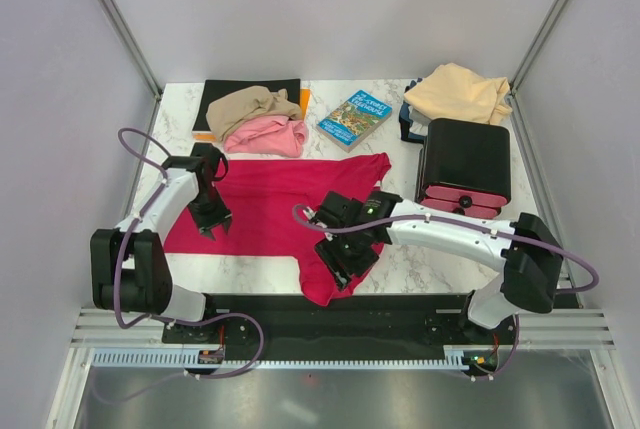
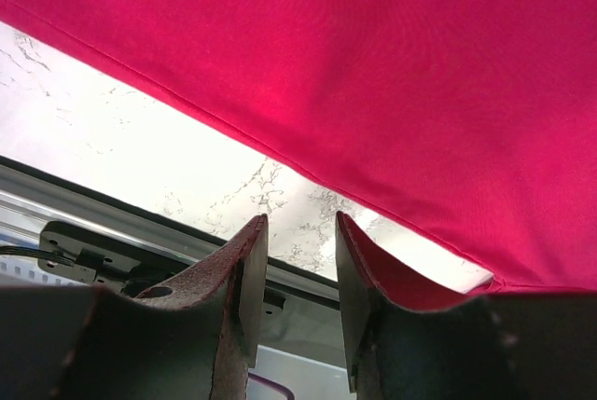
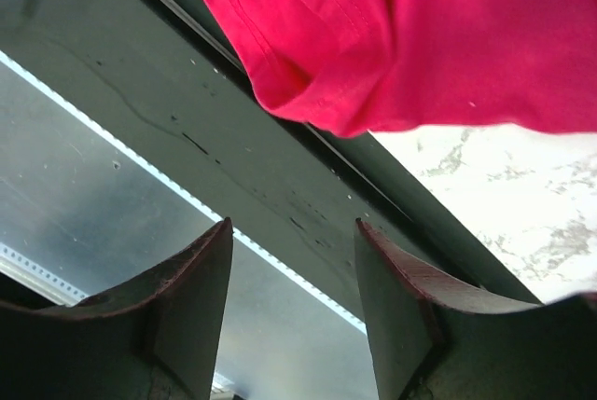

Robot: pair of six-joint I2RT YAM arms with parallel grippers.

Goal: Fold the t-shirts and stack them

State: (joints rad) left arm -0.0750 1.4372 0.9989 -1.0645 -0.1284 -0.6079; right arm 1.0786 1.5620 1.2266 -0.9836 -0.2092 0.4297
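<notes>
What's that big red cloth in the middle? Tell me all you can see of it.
A crimson t-shirt of soft plain cloth with stitched hems, spread mostly flat on the marble table. One sleeve droops past the table's near edge over the black rail. The left gripper and right gripper hang open by it; neither holds it.

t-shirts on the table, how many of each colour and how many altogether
crimson red t-shirt: 1
pink t-shirt: 1
tan-brown t-shirt: 1
peach-cream t-shirt: 1
total: 4
</notes>
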